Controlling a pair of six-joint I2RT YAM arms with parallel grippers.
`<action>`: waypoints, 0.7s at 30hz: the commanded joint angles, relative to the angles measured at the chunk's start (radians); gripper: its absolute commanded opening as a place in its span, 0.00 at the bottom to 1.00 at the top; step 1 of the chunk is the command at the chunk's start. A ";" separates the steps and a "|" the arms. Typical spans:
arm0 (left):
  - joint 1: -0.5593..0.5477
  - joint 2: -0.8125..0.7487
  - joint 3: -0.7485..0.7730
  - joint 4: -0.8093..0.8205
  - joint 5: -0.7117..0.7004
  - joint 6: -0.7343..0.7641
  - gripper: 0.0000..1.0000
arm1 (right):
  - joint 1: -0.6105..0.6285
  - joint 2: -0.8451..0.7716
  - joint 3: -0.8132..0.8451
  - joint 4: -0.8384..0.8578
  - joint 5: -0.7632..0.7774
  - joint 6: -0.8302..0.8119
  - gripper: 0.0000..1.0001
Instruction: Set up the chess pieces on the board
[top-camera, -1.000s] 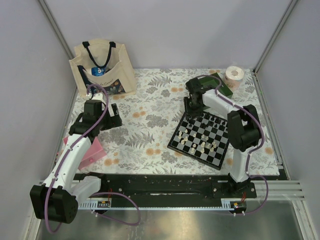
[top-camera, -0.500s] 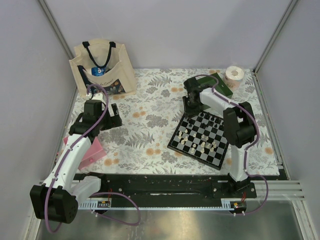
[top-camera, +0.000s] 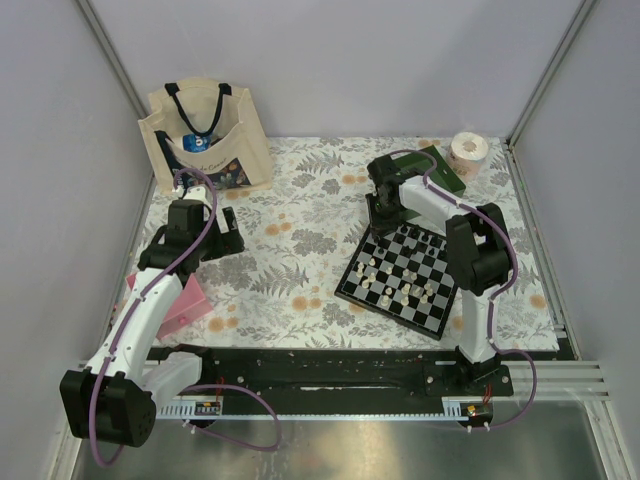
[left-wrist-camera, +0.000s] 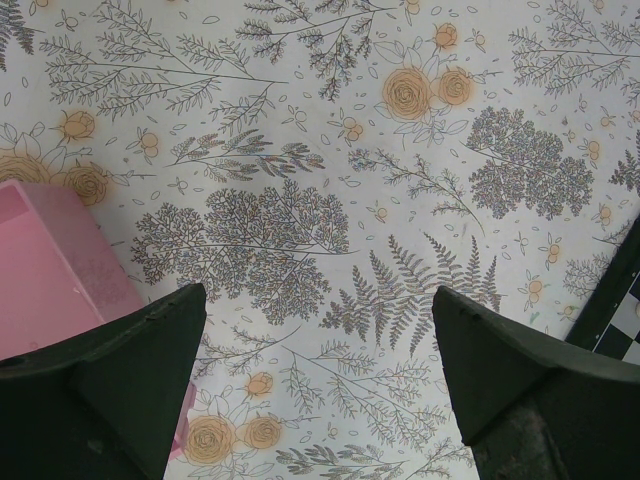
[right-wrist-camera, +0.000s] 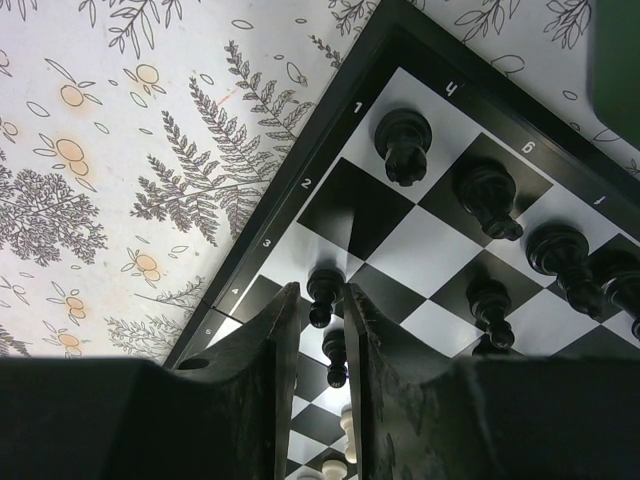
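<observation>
Top external view: the board sits right of centre on the floral table cloth, turned diamond-wise. Its upper-left corner is directly under the right gripper. The chess pieces are spread over it: cream ones toward the lower left, black ones along the upper edge.

Right wrist view: a black pawn stands near the board's edge, right at the gripper tips, in the slim gap between them. The jaws are nearly together; can't tell if they pinch it. More black pieces line the upper right of the frame.

Around, in the top view: tote bag upper left, green tray and paper roll upper right, pink thing lower left. Nothing blocks the board.

The right arm rises from the bottom right, elbow folded over the board's right side, wrist bent down. The left arm stretches up the left side. The left gripper is well above the cloth, jaws wide apart, holding nothing.
</observation>
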 joint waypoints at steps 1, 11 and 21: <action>0.003 -0.007 0.043 0.024 0.014 0.007 0.99 | 0.010 0.001 0.025 -0.016 0.014 -0.012 0.32; 0.003 -0.006 0.043 0.026 0.012 0.007 0.99 | 0.010 0.009 0.045 -0.026 0.013 -0.018 0.19; 0.005 -0.006 0.045 0.024 0.017 0.007 0.99 | 0.010 0.017 0.117 -0.028 0.105 -0.030 0.11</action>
